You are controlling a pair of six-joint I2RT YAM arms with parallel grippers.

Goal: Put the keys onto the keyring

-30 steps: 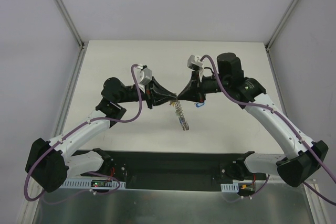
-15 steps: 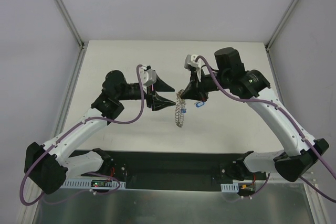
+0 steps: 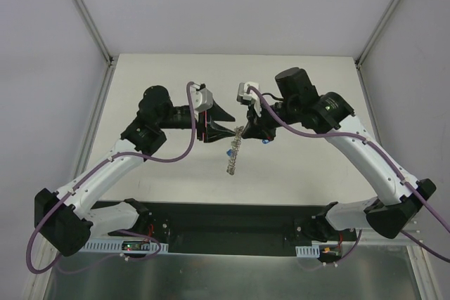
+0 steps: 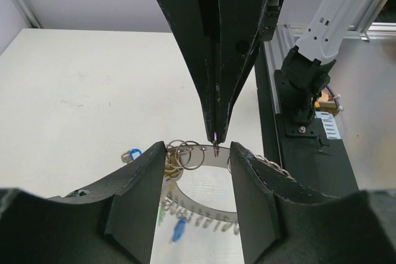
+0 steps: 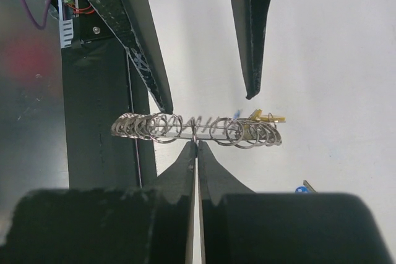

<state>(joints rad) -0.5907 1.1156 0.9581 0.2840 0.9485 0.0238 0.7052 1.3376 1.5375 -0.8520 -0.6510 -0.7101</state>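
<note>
The keyring is a flat grey ring with a toothed rim, strung with several small wire rings, and it hangs above the table. My right gripper is shut on its top edge. My left gripper is open, its fingers just short of the ring's upper part. A yellow key, a green key and a blue key hang from the ring. Another blue key lies loose on the table, also showing in the left wrist view.
The white table is bounded by white walls at the back and sides. A black base strip runs along the near edge, with both arm bases on it.
My right gripper has turned the keyring a little. My left gripper opened, drew back from it, then came in again with its fingers just short of the ring.
</note>
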